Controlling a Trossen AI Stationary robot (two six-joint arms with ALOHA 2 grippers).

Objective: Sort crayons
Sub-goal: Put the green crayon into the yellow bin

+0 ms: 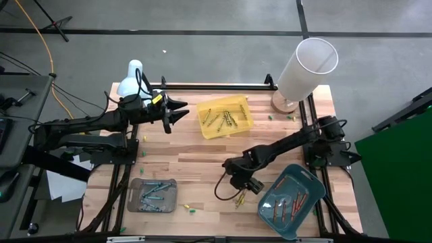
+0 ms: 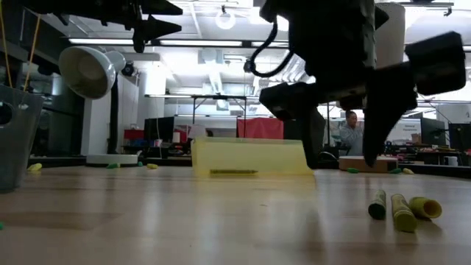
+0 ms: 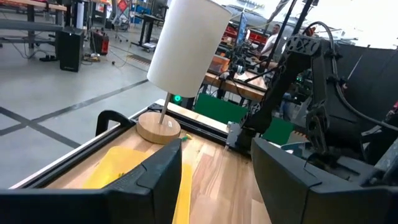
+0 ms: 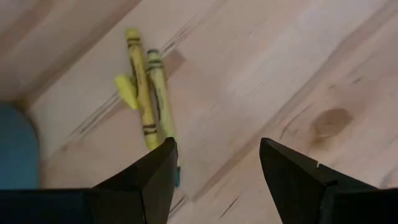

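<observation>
Now | right gripper: wide apart, holding nothing, low over loose crayons just left of the teal tray, likely to grab one | left gripper: apart, empty, waiting high beside the far yellow tray.

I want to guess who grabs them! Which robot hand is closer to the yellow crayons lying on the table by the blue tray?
The right gripper is closer, hovering open just beside the yellow crayons. The left gripper hangs open far across the table, near the yellow tray.
</observation>
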